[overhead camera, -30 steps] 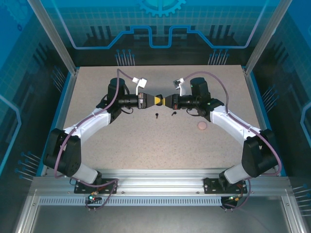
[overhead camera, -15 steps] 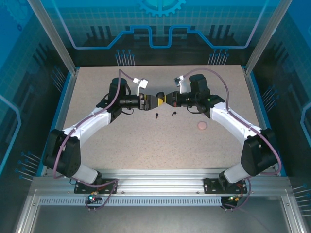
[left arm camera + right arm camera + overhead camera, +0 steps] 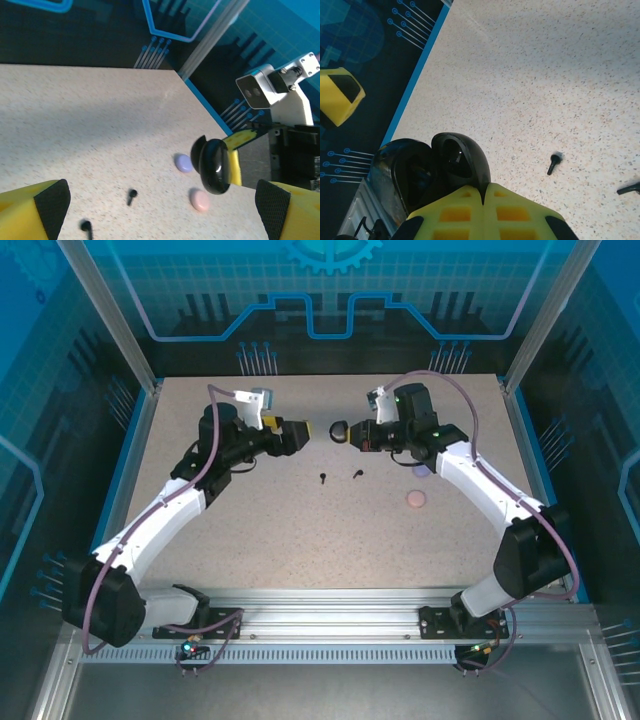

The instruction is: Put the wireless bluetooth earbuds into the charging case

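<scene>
We count two black earbuds (image 3: pixel 324 478) lying loose on the table (image 3: pixel 300 550) between the arms, and three cases: one black case (image 3: pixel 340 431) held open in the air, one pink case (image 3: pixel 415 500) and one lilac case (image 3: pixel 422 470). The right gripper (image 3: pixel 355 433) is clamped on the black case. A second ago the left gripper (image 3: pixel 298 431) was pinching it too; now it's backed off, jaws wide apart.
</scene>
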Robot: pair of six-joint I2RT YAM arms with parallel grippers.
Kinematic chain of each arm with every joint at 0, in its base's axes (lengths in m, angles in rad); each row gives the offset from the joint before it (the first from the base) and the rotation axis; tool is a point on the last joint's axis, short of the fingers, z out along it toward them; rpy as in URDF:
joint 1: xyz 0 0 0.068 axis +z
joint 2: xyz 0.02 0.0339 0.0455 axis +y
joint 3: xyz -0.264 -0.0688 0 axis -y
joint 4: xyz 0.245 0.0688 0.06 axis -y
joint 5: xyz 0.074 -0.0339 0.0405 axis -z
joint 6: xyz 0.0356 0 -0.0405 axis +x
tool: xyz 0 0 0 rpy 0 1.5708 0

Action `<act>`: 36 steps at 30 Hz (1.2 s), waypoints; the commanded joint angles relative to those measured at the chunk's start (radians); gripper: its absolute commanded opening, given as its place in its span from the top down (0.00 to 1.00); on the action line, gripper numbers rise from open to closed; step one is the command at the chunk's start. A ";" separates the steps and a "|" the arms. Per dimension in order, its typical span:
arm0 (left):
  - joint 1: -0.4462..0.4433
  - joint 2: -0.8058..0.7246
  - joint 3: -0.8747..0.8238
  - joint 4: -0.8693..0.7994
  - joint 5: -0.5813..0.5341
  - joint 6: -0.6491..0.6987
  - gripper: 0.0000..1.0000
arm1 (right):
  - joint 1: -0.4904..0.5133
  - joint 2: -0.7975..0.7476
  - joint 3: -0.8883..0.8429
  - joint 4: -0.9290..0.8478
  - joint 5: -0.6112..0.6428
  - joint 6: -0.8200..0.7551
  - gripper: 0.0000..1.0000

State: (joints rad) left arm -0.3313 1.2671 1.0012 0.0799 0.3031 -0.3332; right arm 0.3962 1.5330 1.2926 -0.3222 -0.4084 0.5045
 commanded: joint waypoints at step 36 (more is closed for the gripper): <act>0.025 0.430 0.580 -0.829 0.509 0.493 0.12 | 0.014 0.166 0.345 -0.449 0.107 -0.713 1.00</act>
State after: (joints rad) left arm -0.3130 1.6741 1.5318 -0.6189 0.7052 0.0837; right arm 0.3916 1.7031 1.6497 -0.7517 -0.2718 -0.1593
